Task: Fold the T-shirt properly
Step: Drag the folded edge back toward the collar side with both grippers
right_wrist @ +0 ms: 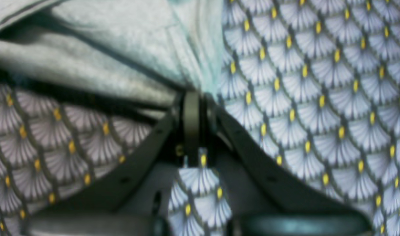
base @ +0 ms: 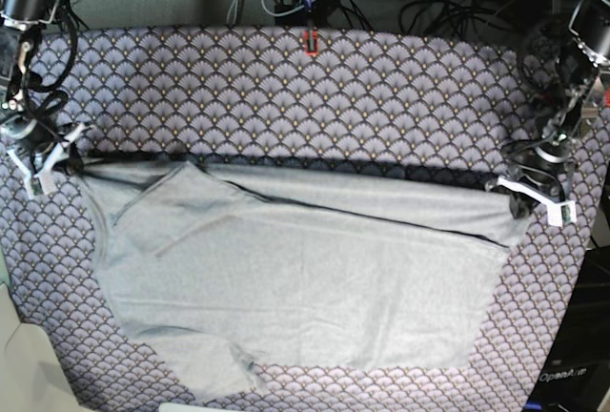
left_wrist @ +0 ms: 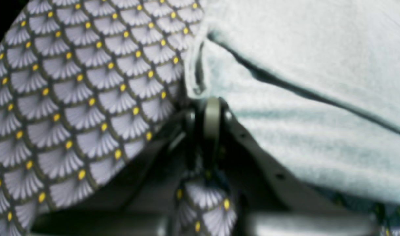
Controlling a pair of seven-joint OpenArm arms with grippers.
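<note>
At the far left of the base view, the right gripper (base: 59,159) sits low over the patterned tablecloth (base: 286,88), its jaws pinched together on a corner of the grey T-shirt (base: 305,278). The right wrist camera shows the same hold up close: the right gripper (right_wrist: 191,98) is closed, with bunched grey fabric (right_wrist: 127,39) gathered in the upper left of the frame and meeting the jaw tips, while the scallop-print tablecloth (right_wrist: 317,98) fills the right side.

The T-shirt lies spread across the middle of the table, covering most of the lower half of the base view. Its upper edge runs as a taut, folded band from the left gripper's side to the other, with a dark shadow line beneath the fold. A short sleeve points toward the bottom left of the frame.

At the right edge of the base view, the left gripper (base: 522,195) is likewise clamped shut on the opposite corner of the shirt. In the left wrist view, the left gripper (left_wrist: 212,105) meets a hem of the T-shirt (left_wrist: 317,82), which fills the right of the frame, with the tablecloth (left_wrist: 72,98) on the left.
</note>
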